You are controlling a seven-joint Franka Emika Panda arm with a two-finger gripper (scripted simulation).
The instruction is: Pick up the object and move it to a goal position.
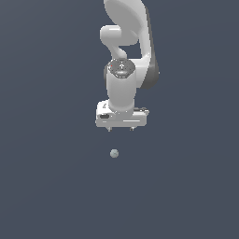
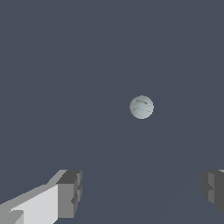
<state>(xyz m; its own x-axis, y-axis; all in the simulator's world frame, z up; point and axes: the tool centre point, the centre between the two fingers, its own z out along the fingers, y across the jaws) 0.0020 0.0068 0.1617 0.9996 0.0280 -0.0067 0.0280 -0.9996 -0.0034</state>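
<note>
Ball [image 1: 114, 153] pale grey-green, resting on bare dark desk [image 1: 46, 186], white gripper [image 1: 120, 129] poised above and apart from it, fingers [image 2: 70, 192] spread wide, nothing between them.

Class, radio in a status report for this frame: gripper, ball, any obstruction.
White gripper open, holding nothing. Tiny pale grey-green matte ball on the dark floor, apart from the fingertips, ungrasped. Nothing between gripper and ball.

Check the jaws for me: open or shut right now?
Open. In the wrist view the gripper shows its two fingers far apart, nothing between them; the ball lies apart, ungrasped.
</note>
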